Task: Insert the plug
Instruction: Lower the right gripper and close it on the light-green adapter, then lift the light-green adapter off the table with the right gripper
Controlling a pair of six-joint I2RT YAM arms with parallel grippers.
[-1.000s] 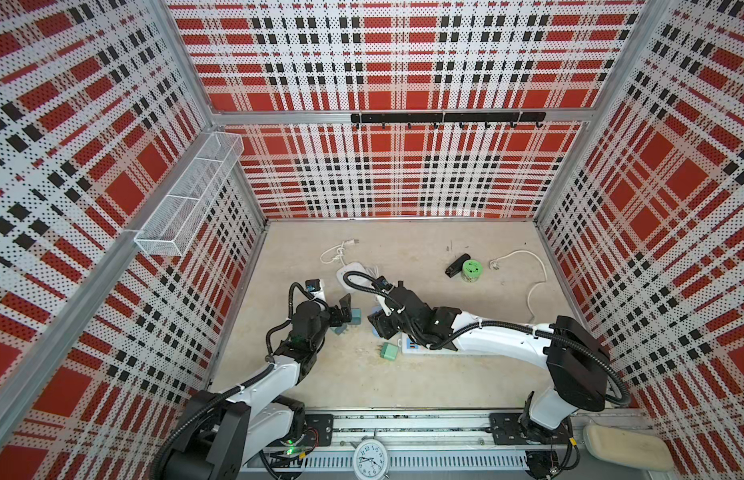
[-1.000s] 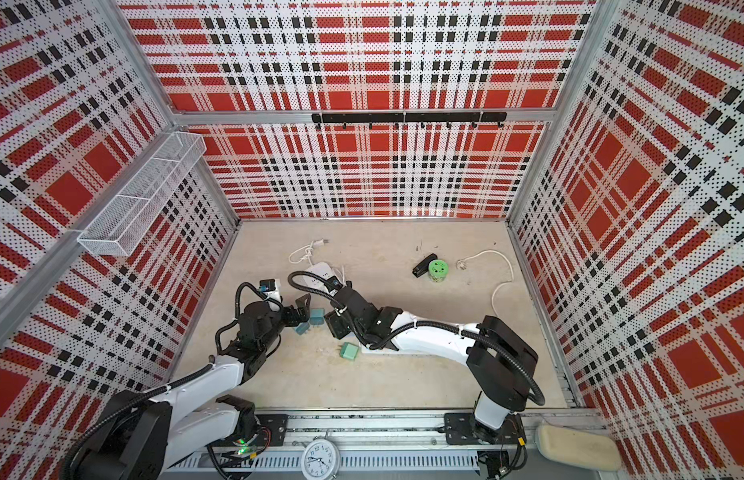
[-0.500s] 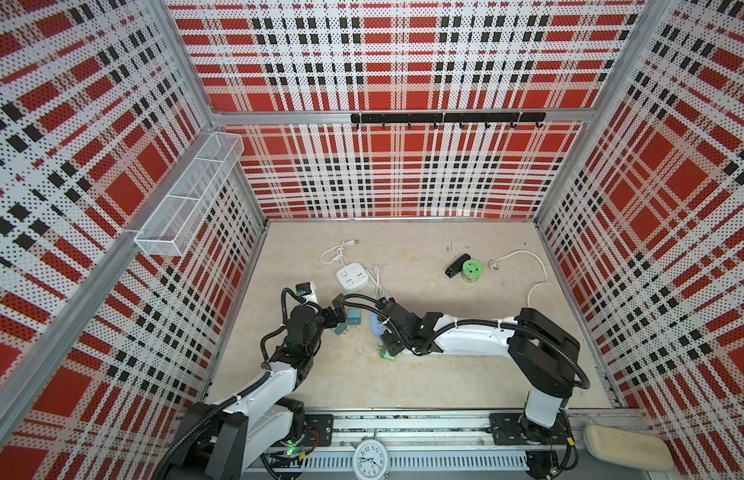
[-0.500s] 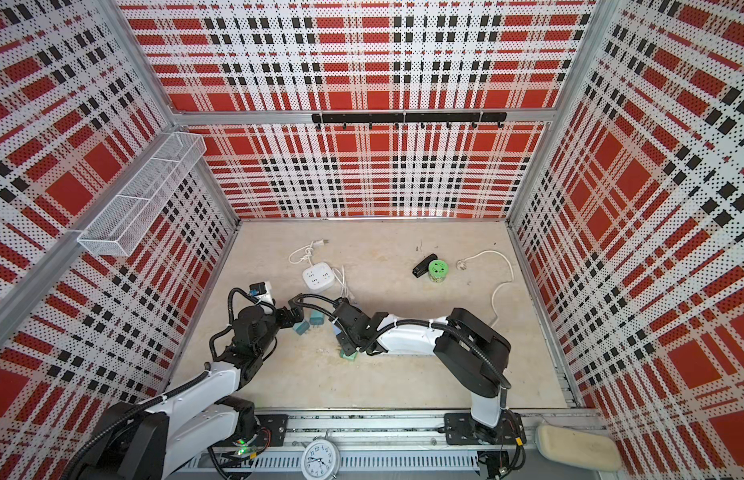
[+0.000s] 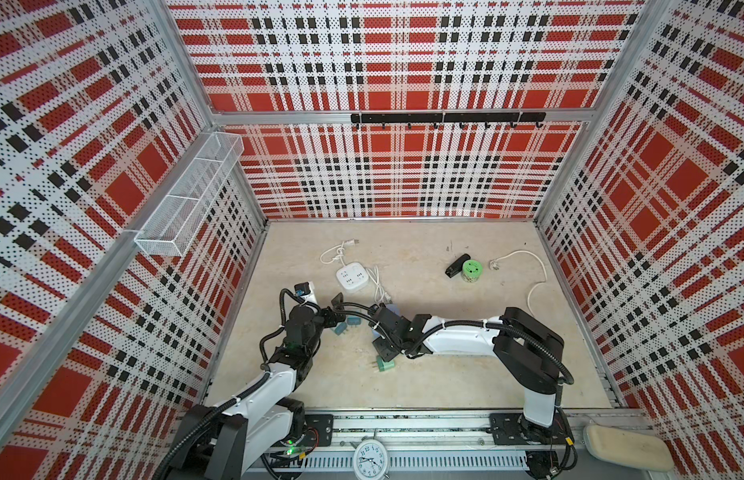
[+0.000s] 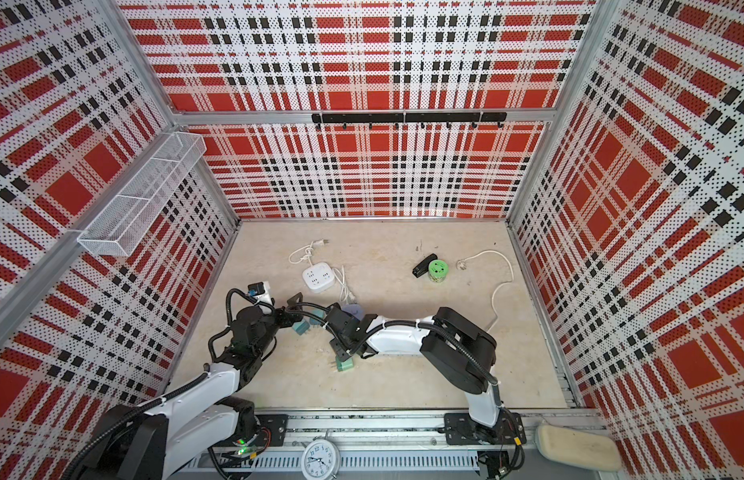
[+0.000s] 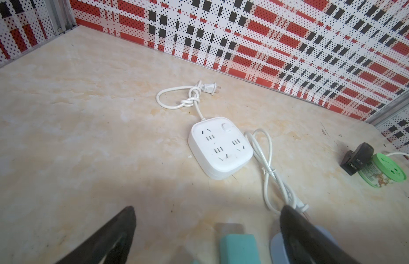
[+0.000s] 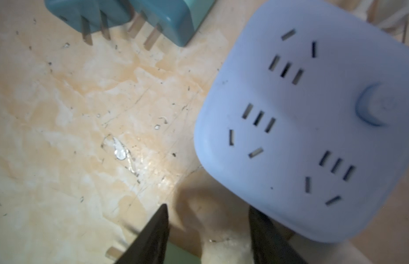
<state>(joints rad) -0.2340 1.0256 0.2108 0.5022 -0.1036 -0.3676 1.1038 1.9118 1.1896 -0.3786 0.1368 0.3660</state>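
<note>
The green plug (image 5: 386, 365) lies loose toward the front edge of the table (image 5: 465, 395), under the right gripper (image 8: 208, 208), whose jaws are partly apart and empty. The blue power strip (image 8: 313, 125) sits just beside it; teal plugs (image 8: 167, 16) lie at the wide-open, empty left gripper (image 7: 208, 206). A moment ago the right jaws were shut.

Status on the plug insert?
Left gripper open, teal plug between the jaws. Right gripper open over green plug, loose on table. Blue power strip sockets all empty, unobstructed.
</note>
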